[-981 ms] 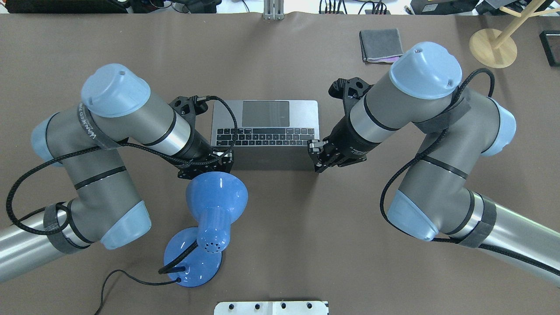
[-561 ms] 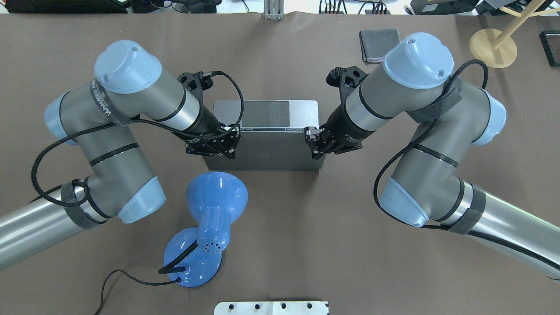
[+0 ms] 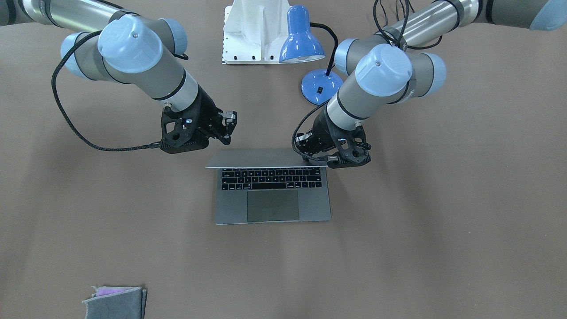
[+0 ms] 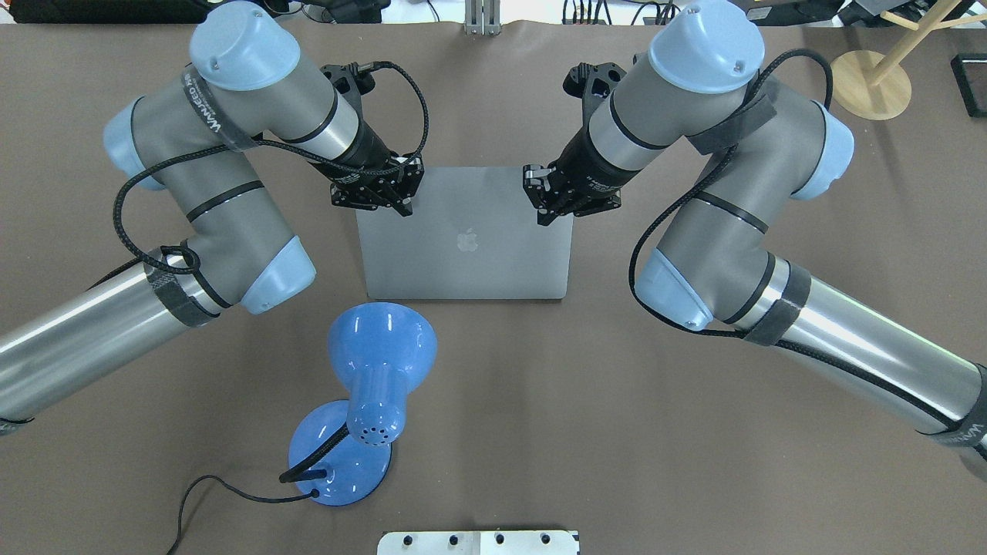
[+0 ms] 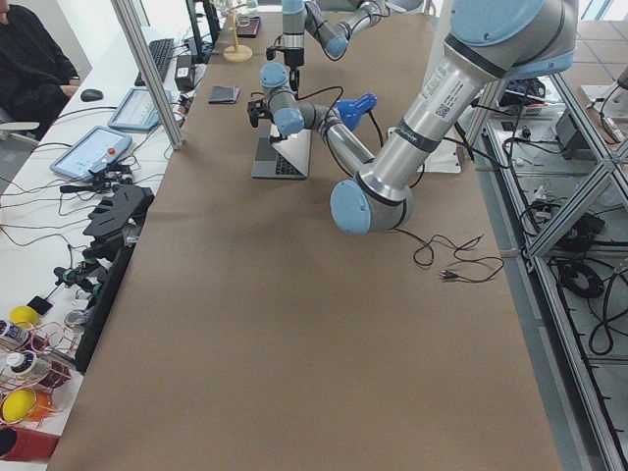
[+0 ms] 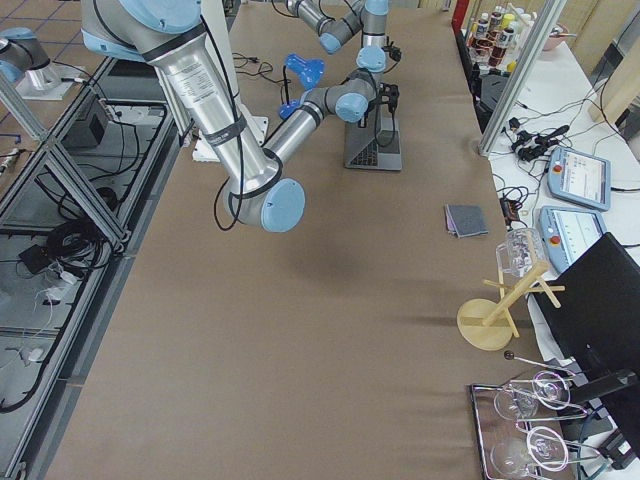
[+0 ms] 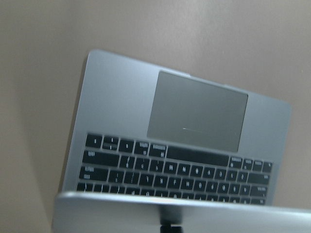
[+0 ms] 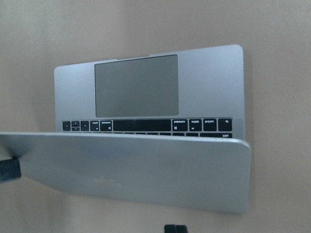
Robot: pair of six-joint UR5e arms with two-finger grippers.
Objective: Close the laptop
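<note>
Laptop (image 3: pixel 271 188) location: centre of the brown table (image 3: pixel 421 221), base flat, front edge toward the operators' side. A grey felt pouch (image 3: pixel 116 302) lies nearer that edge, well apart from the unit.

1. Trackpad (image 3: pixel 273 205) and keyboard (image 3: pixel 271 179) are exposed.
2. Lid (image 3: pixel 261 158) is tilted forward over the rear of the keyboard, partly closed, not touching the base. Its logo (image 4: pixel 466 240) faces upward.
3. Left gripper (image 4: pixel 411 193) is at one free corner of the lid, right gripper (image 4: pixel 537 196) clear of the lid, both on the lid's back side.
4. Each wrist view shows one dark fingertip (image 7: pixel 170 226) (image 8: pixel 175 228) at the lid's back. Both pairs of fingers are closed.

Beyond the arms stand a blue desk lamp (image 3: pixel 301 42) and a white mounting plate (image 3: pixel 252 31).
</note>
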